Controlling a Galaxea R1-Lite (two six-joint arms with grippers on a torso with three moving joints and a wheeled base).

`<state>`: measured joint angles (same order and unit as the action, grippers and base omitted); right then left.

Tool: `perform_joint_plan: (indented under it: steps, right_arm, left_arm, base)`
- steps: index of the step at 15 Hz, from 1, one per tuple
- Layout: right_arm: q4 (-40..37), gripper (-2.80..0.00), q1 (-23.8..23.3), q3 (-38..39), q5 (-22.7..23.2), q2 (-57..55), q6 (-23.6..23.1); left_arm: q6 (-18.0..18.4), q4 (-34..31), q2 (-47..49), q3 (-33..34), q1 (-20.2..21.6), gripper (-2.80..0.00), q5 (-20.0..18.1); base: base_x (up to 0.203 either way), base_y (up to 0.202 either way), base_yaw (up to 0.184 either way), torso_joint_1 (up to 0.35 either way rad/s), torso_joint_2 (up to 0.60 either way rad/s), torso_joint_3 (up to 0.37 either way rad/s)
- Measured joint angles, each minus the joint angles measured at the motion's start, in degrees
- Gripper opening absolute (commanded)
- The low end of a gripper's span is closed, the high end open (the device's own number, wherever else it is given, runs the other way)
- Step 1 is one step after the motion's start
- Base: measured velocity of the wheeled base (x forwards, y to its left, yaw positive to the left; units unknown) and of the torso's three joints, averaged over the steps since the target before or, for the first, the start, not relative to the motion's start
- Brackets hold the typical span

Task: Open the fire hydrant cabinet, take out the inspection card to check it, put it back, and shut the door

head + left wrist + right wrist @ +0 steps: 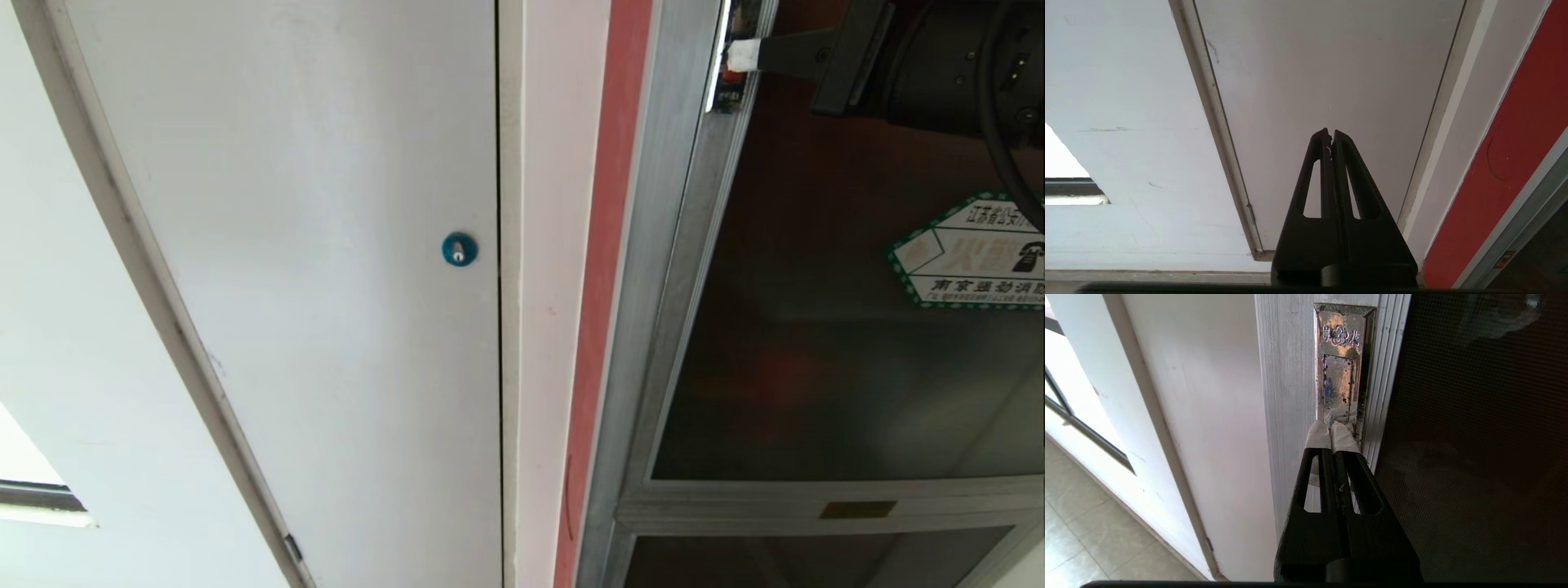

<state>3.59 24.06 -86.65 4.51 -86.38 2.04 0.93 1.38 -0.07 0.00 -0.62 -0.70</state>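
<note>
Tarnished metal latch plate on ribbed aluminium door, right gripper jaws clenched, white-padded tips touching it

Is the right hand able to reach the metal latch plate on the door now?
Probably yes: the right hand, shut, has its white-wrapped tips at the latch plate on the door frame, with nothing between.

white wall, tiled floor (pale)

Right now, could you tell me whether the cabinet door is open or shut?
Shut: the door lies flush in its aluminium frame, no red interior showing. The right gripper presses closed fingers at its latch plate.
</note>
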Motion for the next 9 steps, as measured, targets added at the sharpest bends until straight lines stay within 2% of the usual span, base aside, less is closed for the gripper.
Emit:
perform_joint_plan:
  steps: [5,9]
  right_arm:
    - [-0.44,-2.80,0.49,0.41,0.11,2.20,0.16]
    - [-0.24,-2.80,3.48,3.85,0.20,7.86,0.27]
  left_arm:
    - [-0.02,0.00,0.00,0.00,0.00,-2.80,0.02]
    - [-0.05,0.00,0.00,0.00,0.00,-2.80,0.00]
  base:
    - [0.000,0.000,0.000,0.000,0.00,0.000]
    - [0.000,0.000,0.000,0.000,0.00,0.000]
